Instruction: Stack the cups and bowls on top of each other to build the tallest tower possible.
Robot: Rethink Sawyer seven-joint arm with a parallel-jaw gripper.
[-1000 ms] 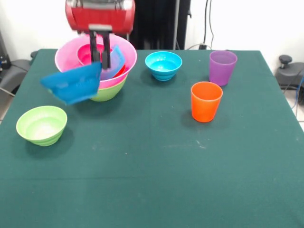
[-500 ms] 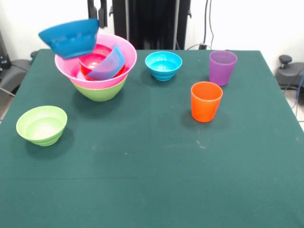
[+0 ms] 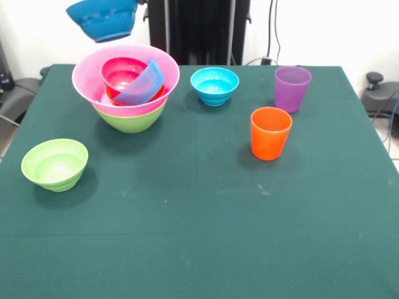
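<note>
My gripper (image 3: pixel 136 4) shows only as dark tips at the top edge. It holds a dark blue bowl (image 3: pixel 103 20) by its rim, high above the tower. The tower stands at the back left: a large lime green bowl (image 3: pixel 132 120) at the base, a huge pink bowl (image 3: pixel 86 81) on it, and inside that a magenta-red bowl (image 3: pixel 122 70) and a pale blue bowl (image 3: pixel 143 85) lying tilted. A cyan bowl (image 3: pixel 214 85) stands alone beside the tower. The purple cup (image 3: pixel 292 88) and orange cup (image 3: pixel 270 133) stand upright at the right. A small lime green bowl (image 3: pixel 55 164) sits at the front left.
The green table (image 3: pixel 199 237) stretches wide toward the camera. A black stand (image 3: pixel 199 31) and cables rise behind the table's far edge. A dark object (image 3: pixel 374 81) sits off the table's right side.
The gripper has risen with the dark blue bowl, from beside the tower's left side to high above it near the top edge. The other bowls and cups have not moved.
</note>
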